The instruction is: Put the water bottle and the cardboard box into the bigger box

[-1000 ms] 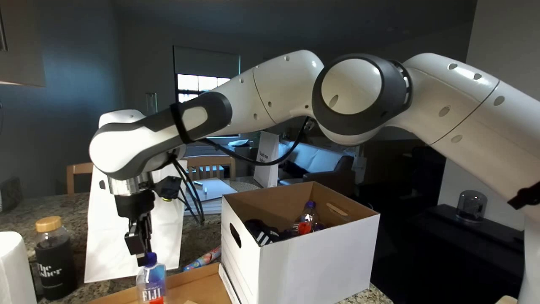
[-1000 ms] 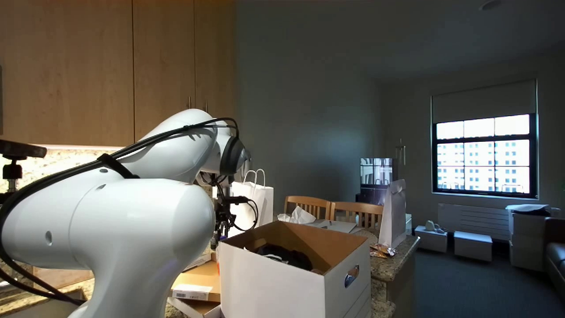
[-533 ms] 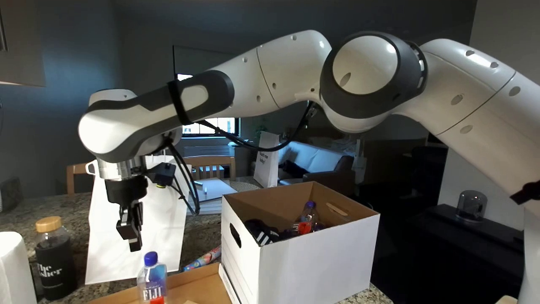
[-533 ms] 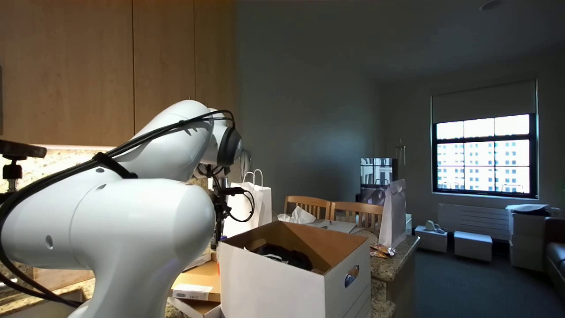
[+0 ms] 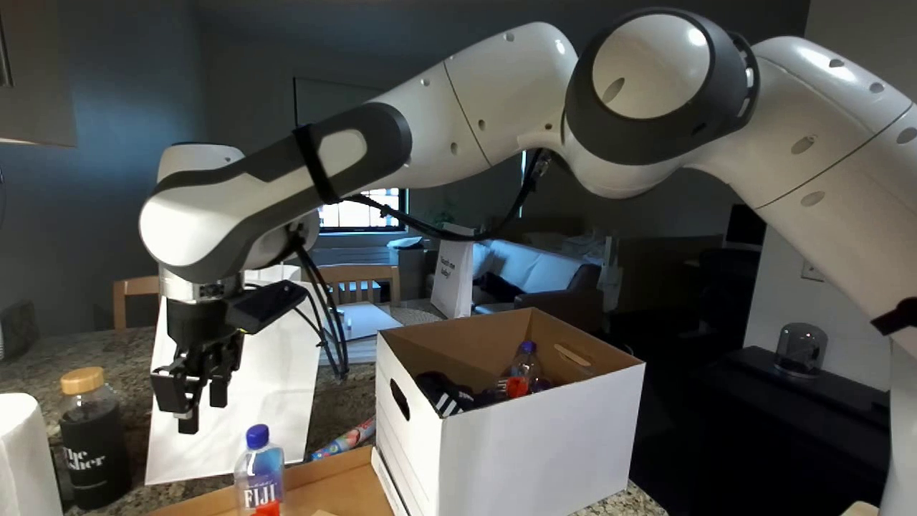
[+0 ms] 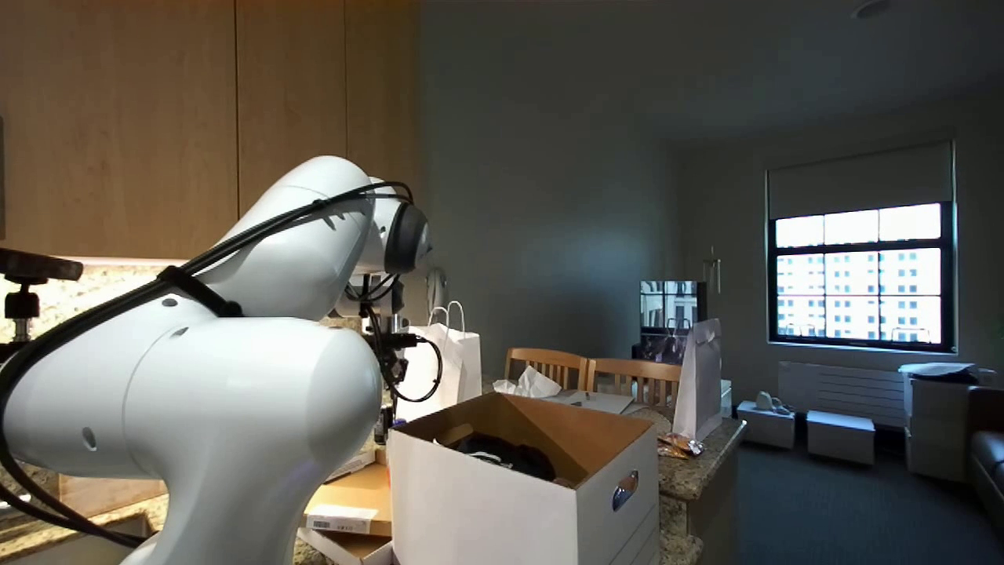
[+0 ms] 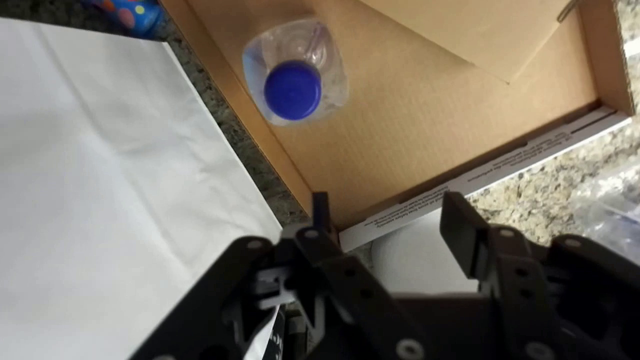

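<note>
The gripper (image 7: pixel 390 215) hangs in the air with its two fingers (image 7: pixel 460 230) spread well apart, holding nothing. In the wrist view they show across one corner of a shallow cardboard tray (image 7: pixel 400 140). The water bottle (image 7: pixel 295 90) stands upright in that tray, well apart from the fingers and close to the wall beside a white paper bag (image 5: pixel 265 390). The cardboard box (image 7: pixel 480 30) lies over the floor of the same tray, partly beyond the wrist view. Just beside the tray, close by the edge of the granite tabletop (image 5: pixel 630 504), stands the bigger box (image 5: pixel 530 459) with its top open; inside show a second blue-capped bottle (image 5: pixel 525 369) and dark cloth (image 5: pixel 440 393) with white stripes. Well apart from that edge, on the tray's side away from the bigger box, are a dark jar (image 5: pixel 93 444) and a white roll (image 5: pixel 25 459). In an exterior view a pale bag (image 6: pixel 696 384) stands near the tabletop's outer corner.
</note>
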{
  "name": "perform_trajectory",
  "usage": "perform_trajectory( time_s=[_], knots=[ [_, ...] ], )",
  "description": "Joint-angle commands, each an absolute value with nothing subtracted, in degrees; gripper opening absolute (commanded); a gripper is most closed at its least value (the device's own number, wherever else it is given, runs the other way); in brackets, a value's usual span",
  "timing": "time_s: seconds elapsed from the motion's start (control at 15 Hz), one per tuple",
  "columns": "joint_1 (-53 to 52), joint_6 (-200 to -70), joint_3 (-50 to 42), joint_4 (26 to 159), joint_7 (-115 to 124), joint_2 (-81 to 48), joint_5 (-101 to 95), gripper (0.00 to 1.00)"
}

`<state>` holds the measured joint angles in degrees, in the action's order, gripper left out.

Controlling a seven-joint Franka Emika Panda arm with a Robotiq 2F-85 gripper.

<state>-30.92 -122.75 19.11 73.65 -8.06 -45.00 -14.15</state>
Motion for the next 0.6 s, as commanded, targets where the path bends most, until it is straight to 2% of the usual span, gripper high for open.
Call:
perform_trajectory(
  time_s=[0.0,0.13,0.53],
  knots=[
    [-30.74,-128.95,18.21,85.17,4.43,-35.95,-13.25,0.92],
    [-30.74,-130.84,17.61,89.00,11.36,-32.63,-13.63,0.99],
    [-30.80,-130.00,12.94,95.54,25.47,-29.12,-10.47,1.00]
  ],
)
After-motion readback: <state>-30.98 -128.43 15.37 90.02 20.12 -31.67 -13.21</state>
